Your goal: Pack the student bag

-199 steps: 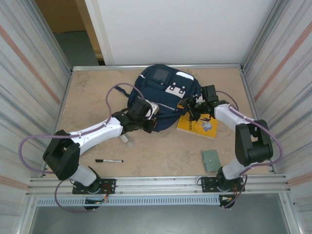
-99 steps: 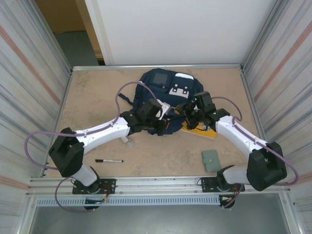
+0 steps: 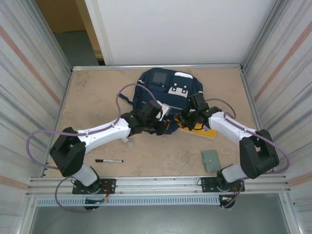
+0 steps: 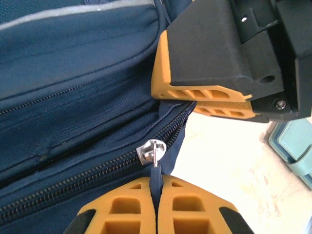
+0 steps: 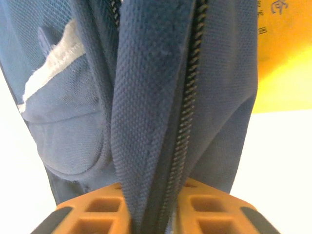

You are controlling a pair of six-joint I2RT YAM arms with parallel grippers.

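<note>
1. Top external view: the student bag point(image 3: 168, 85) lies flat at the middle of the far edge of the table point(image 3: 97, 97). Both arms meet at its near side.
2. In the last second the right gripper point(image 3: 186, 118) has moved only a little. It is at the near rim of the bag, just beside the left gripper point(image 3: 163, 122).
3. Its jaws, apart a moment ago, are now closing. In the right wrist view the right gripper point(image 5: 151, 207) is closing on a fold of navy fabric with the zip teeth running up through it.
4. The left gripper has slid a little to the right along the same rim. In the left wrist view the left gripper point(image 4: 156, 200) is clamped on the dark zip pull point(image 4: 155, 170), which hangs from the silver slider. The right gripper point(image 4: 207, 100) sits close beyond it on the same seam.
5. My judgement: one arm anchors the cloth while the other holds the pull. That is the set-up for dragging the zip open, so packing proper has not begun.
6. Containers: the bag's inside is hidden, and I cannot tell how far this zip is open. Nothing can be seen inside it.
7. The things to pack are all outside the bag on the table:
   - The yellow book is against the bag's near right side.
   - A green case point(image 3: 211, 160) is toward the near right corner.
   - A pen point(image 3: 109, 160) is toward the near left.
</note>
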